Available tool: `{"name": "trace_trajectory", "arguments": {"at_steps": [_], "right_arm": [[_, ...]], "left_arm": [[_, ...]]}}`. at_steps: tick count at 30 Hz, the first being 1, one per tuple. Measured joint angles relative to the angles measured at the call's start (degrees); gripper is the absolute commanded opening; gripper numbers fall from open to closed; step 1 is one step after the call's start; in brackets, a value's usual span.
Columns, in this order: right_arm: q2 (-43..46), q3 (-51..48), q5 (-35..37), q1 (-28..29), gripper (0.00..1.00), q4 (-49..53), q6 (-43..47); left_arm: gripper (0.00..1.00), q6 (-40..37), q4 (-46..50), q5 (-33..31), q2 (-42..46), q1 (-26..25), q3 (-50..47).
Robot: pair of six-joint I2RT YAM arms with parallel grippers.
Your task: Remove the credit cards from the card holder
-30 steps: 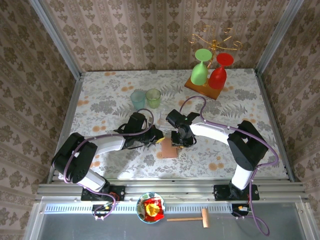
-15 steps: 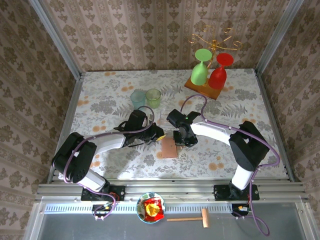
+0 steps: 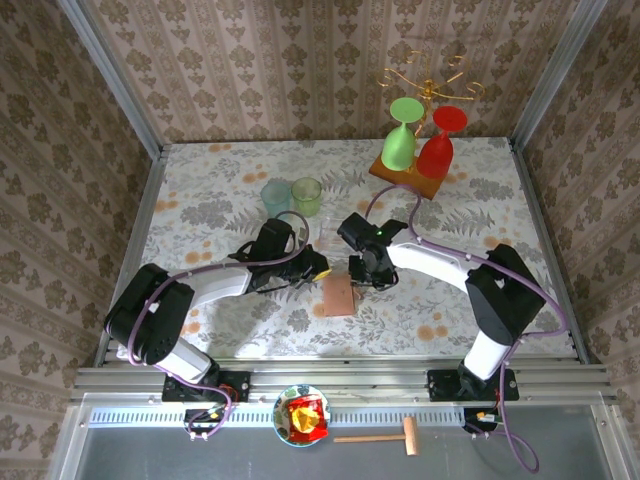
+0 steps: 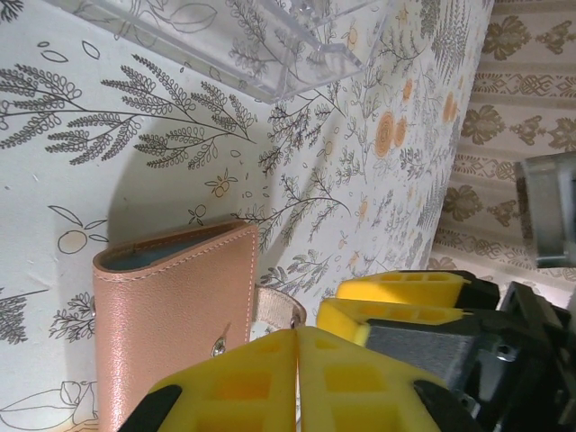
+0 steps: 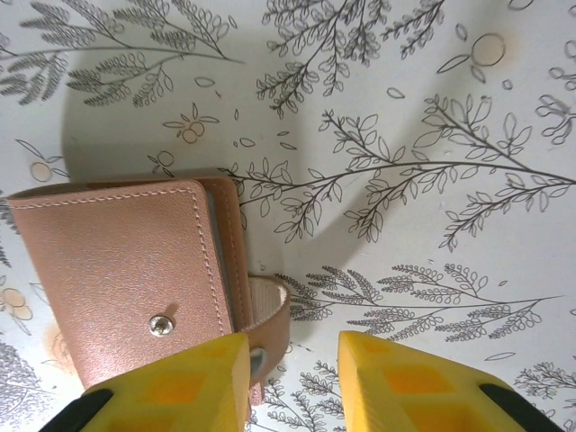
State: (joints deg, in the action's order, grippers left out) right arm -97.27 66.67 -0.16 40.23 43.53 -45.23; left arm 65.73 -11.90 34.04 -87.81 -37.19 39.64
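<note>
Card holder [image 3: 340, 296] is lying flat and folded shut on the worktop [image 3: 200, 205], near the middle and a little toward the near edge, just below the tips of both your arms. From the wrist views you are seeing smooth tan-pink leather with pale stitching along its rim, a small metal snap stud on the upper face, a sliver of grey-blue lining showing at one open edge, and a short strap tab curling out from one side. Your left end effector [image 4: 297, 351] is sitting above the holder's far left corner with its yellow, ribbed pads pressed together, closed on nothing. Your right end effector [image 5: 292, 378] is hovering over the tab side with its yellow fingers [image 5: 405, 382] standing apart, open, the tab lying close against the inside of one finger and nothing clamped. The worktop is wearing a matte white cloth printed with grey sprigs and orange blooms. A clear hard plastic tray [image 4: 270, 45] is resting just beyond the holder in the left wrist view. Two translucent tumblers [image 3: 292, 196] are standing behind the left arm, and a wooden board [image 3: 405, 178] carrying goblets is sitting well apart at the far right. You are getting bare cloth to the right of the holder and along its near side.
</note>
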Motion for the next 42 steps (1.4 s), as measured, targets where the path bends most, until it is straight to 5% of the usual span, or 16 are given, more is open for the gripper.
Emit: {"name": "trace_trajectory", "arguments": {"at_steps": [11, 17, 28, 42], "right_arm": [[0.33, -0.11, -5.16, -0.85, 0.66, -3.21, 0.11], [-2.82, -0.11, -6.88, -0.85, 0.67, -4.28, 0.33], [-4.26, -0.11, -5.86, -0.70, 0.37, -1.81, 1.60], [-4.26, -0.11, -5.84, -0.70, 0.13, -1.36, 1.51]], "left_arm": [[0.09, -0.20, 0.00, 0.00, 0.00, 0.20, 0.00], [0.09, -0.20, 0.00, 0.00, 0.00, 0.20, 0.00], [0.09, -0.20, 0.00, 0.00, 0.00, 0.20, 0.00], [0.09, -0.20, -0.02, -0.02, 0.00, 0.22, 0.00]]}}
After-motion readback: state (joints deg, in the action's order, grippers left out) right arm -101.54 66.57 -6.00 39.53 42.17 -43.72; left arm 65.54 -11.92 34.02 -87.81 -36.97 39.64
